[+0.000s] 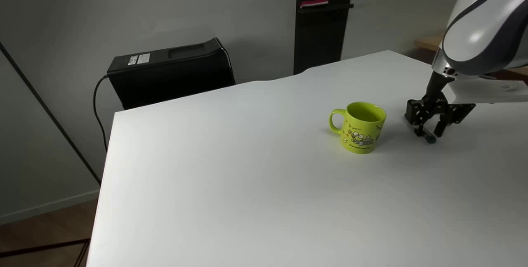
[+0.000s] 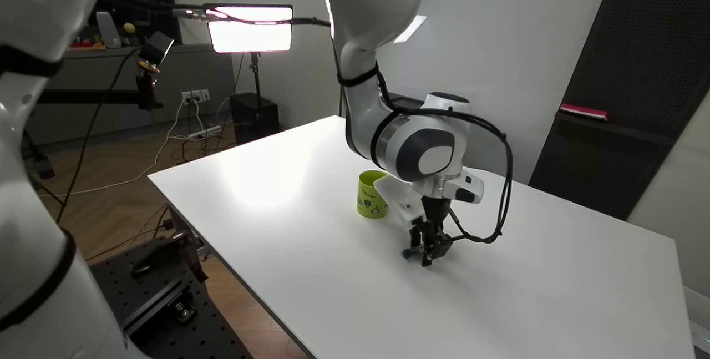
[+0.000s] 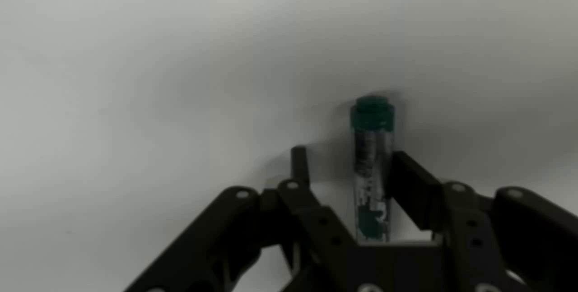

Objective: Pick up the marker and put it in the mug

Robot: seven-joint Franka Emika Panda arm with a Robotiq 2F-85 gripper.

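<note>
The gripper (image 3: 350, 161) is low at the white table (image 1: 206, 184), and its two fingers (image 3: 415, 192) stand apart from each other. Between them lies the marker (image 3: 371, 165), with its green end and its patchy, worn-looking body. In the wrist view, there is a clear gap from the marker to the finger at the left; to the finger at the right it is so near that I cannot tell if they touch.

Near the gripper, but apart from it, the yellow-green mug (image 1: 358, 139) stands upright on the table. In an exterior view its handle points away from the gripper. Another angle shows the white arm (image 2: 377, 12) covering one edge of the mug.

Farther out, past the table, there are a black box-shaped object (image 1: 173, 75), a dark panel (image 1: 319, 40) and a bright lamp (image 2: 249, 38).
</note>
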